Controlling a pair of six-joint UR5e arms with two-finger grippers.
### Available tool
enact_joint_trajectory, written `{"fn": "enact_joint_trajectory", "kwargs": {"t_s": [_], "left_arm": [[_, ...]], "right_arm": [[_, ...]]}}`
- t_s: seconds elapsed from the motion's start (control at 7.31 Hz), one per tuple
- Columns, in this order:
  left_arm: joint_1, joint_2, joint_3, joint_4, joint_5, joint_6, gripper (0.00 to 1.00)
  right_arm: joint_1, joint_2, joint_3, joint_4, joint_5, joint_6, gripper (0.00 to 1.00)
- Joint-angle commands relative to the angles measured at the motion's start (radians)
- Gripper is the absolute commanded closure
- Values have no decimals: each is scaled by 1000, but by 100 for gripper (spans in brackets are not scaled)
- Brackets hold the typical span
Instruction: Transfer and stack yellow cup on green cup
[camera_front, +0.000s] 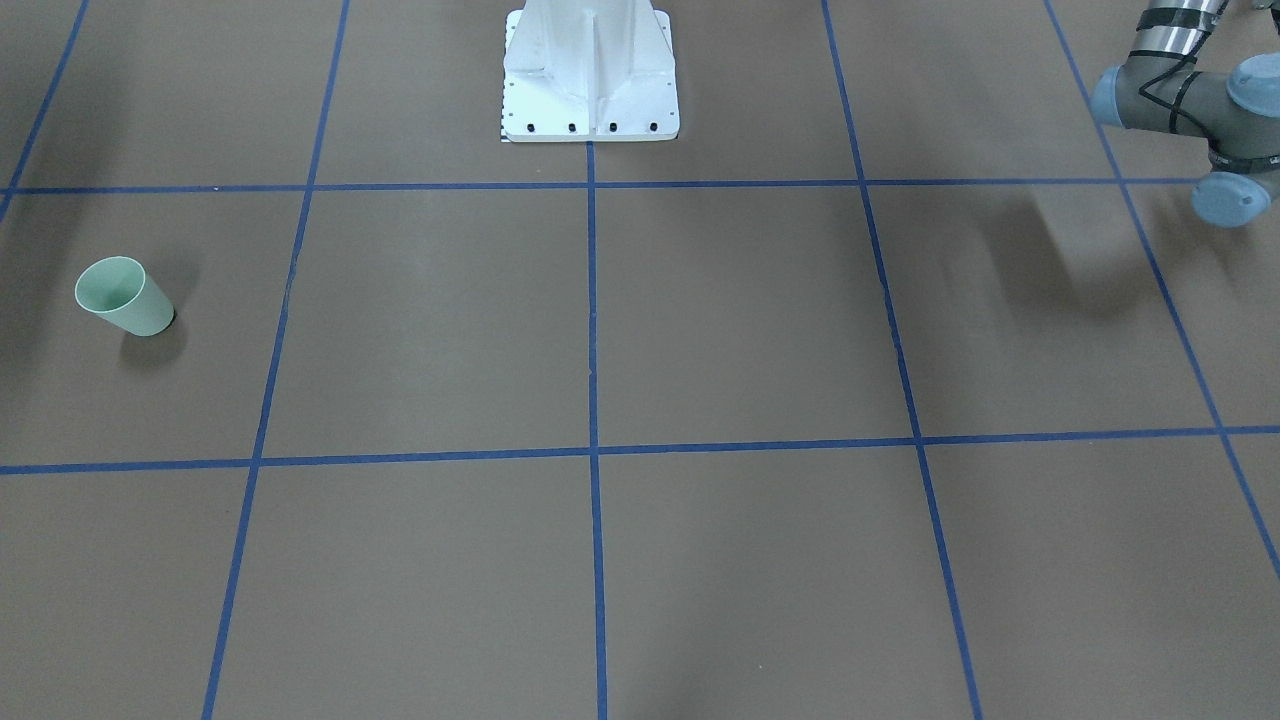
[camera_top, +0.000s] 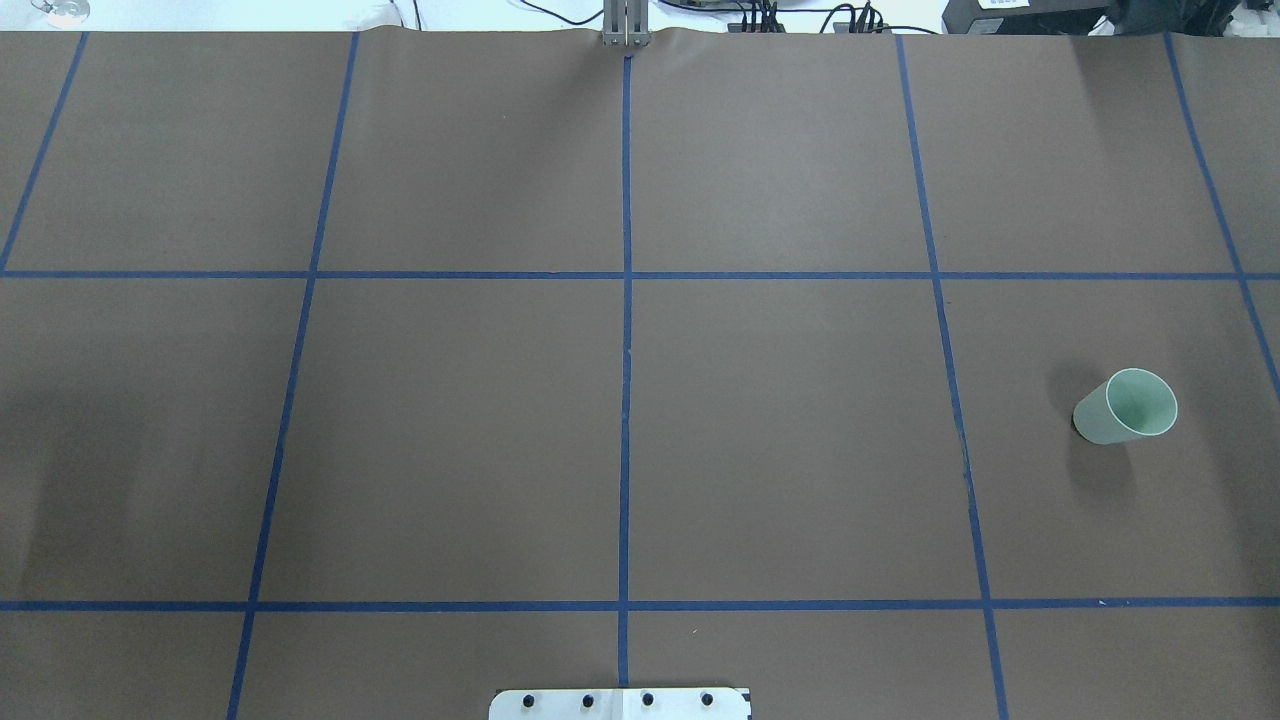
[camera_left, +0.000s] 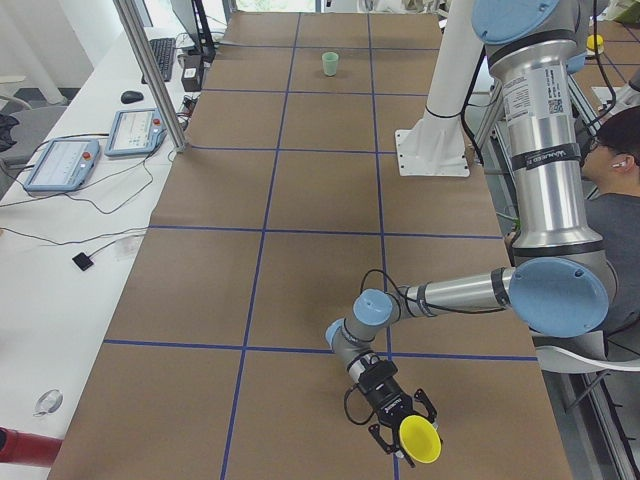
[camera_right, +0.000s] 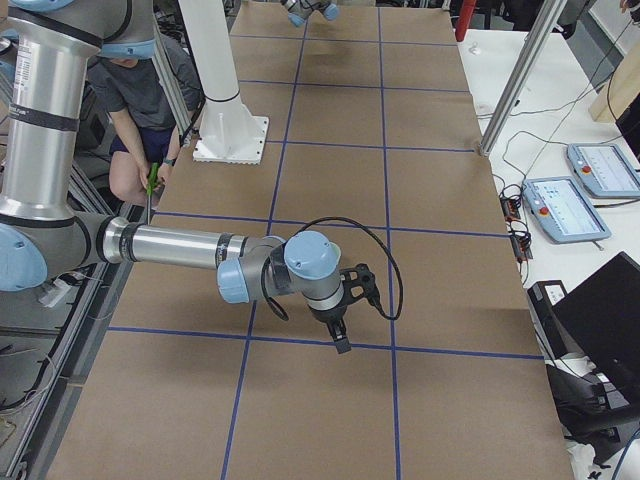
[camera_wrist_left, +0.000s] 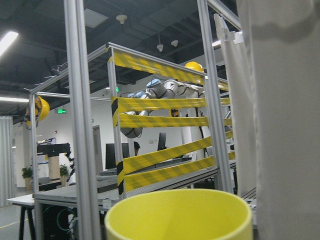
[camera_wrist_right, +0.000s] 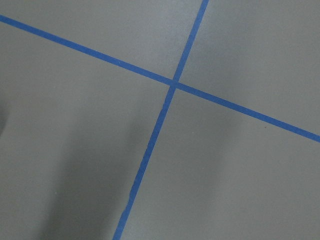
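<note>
Exterior left is showing you the left gripper (camera_left: 400, 420) hanging low over the near end of the table (camera_top: 800, 450), at about 5 o'clock in that view. The yellow cup (camera_left: 420, 438) is sitting at its fingertips with its mouth turned sideways toward the camera. The jaws are closed on it, so be treating it as held. The green cup (camera_top: 1125, 405) is standing upright, mouth up, at 3 o'clock in the overhead exterior view, well apart from the yellow one. You are risking most on the long carry: that smooth tapered wall may be slipping in a light pinch, and a cup arriving tilted would likely be catching the green rim and tipping it rather than nesting. The right gripper (camera_right: 341, 340) is hovering above a tape crossing (camera_wrist_right: 172, 85), its jaws open, and it may be lying in the path. The white pedestal (camera_front: 590, 70) is standing at 12 o'clock in the front-facing view, and a person (camera_left: 610, 170) is sitting near it in the exterior left and right views.
</note>
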Motion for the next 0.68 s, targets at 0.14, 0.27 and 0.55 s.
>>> {"fn": "enact_joint_trajectory", "kwargs": {"t_s": [0.14, 0.27, 0.55], "left_arm": [[-67, 0, -10, -164, 235, 81, 100], [-98, -2, -10, -224, 304, 138, 100], [-165, -2, -9, -380, 424, 282, 100]], "right_arm": [[-1, 13, -5, 0, -1, 13, 0], [0, 21, -8, -6, -2, 14, 0], [0, 21, -10, -11, -2, 16, 0]]}}
